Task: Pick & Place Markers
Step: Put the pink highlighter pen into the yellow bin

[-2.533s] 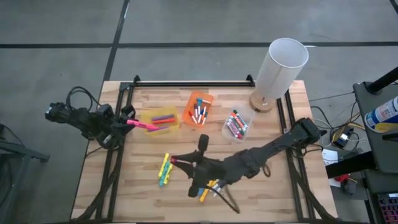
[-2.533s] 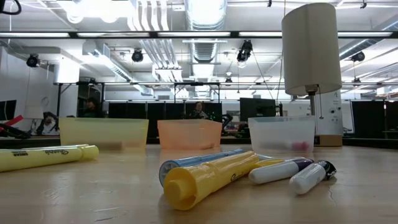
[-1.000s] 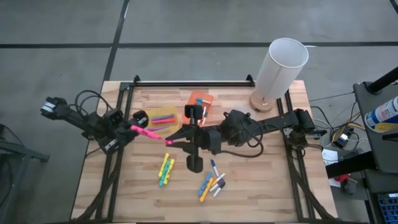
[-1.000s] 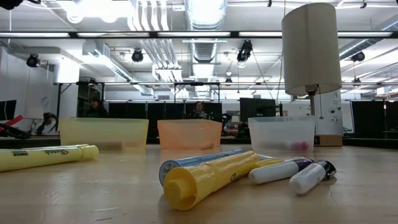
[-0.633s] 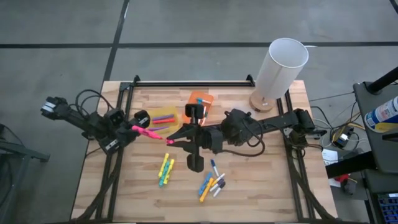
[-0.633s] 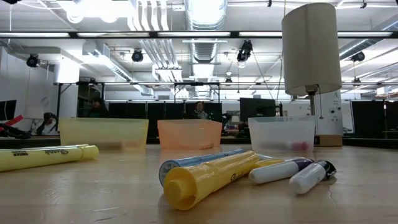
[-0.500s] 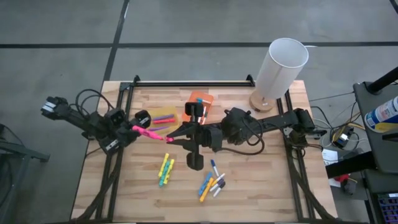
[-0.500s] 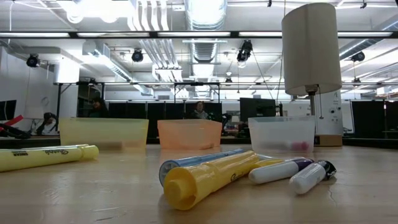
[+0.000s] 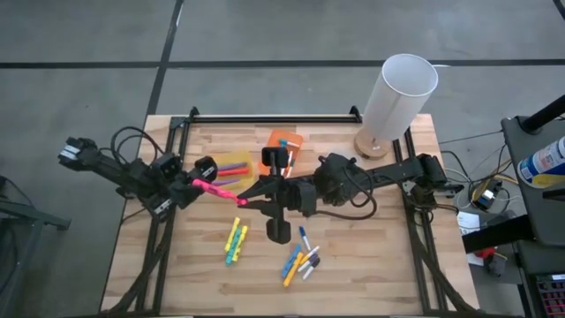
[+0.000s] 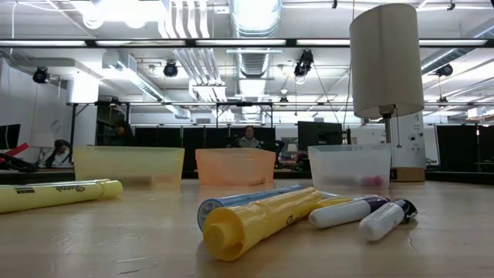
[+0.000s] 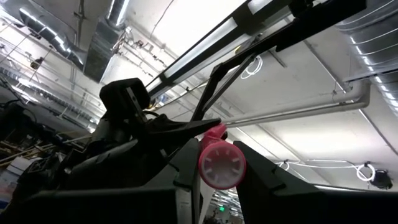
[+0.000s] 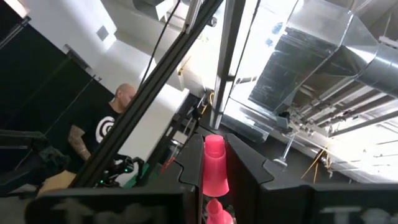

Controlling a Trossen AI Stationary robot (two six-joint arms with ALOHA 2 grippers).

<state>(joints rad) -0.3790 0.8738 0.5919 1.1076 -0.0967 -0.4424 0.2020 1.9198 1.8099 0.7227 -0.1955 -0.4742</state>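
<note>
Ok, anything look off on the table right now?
Yes: each gripper holds its own pink piece in mid-air beside the yellow bin, the two meeting end to end. Loose markers lie unsorted on the table.

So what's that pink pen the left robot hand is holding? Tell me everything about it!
The pink marker is short, thin, smooth and plastic-looking, with a round ribbed end showing in the left wrist view. It lies nearly level in the air above the table, by the yellow bin. The left gripper pinches one end and the right gripper is shut on a separate pink piece at the other.
</note>
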